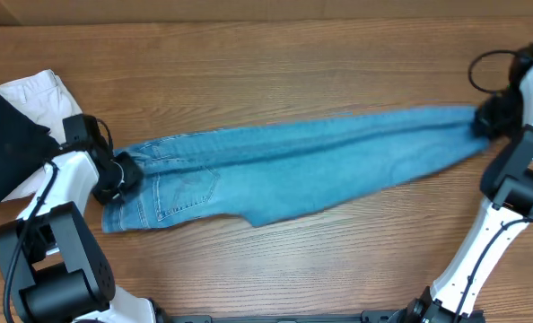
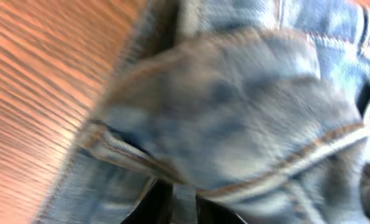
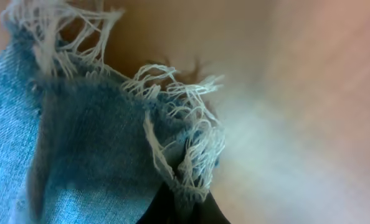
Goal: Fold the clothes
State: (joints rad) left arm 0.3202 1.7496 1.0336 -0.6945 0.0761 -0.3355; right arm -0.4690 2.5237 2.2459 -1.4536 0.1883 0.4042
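Observation:
The light blue jeans (image 1: 293,166) lie stretched flat across the wooden table, waist at the left and ankles at the right. My left gripper (image 1: 123,175) sits at the waistband end. In the left wrist view its dark fingers (image 2: 154,205) pinch a fold of denim (image 2: 235,106) at a stitched seam, the left gripper (image 2: 184,208) nearly closed on it. My right gripper (image 1: 480,121) is at the ankle end. The right wrist view shows the right gripper (image 3: 184,208) shut on the frayed hem (image 3: 185,124), with white threads spilling over the fingertips.
A black folded garment (image 1: 6,144) lies on a white folded garment (image 1: 38,90) at the far left, just behind the left arm. Bare wooden table (image 1: 293,54) runs behind and in front of the jeans.

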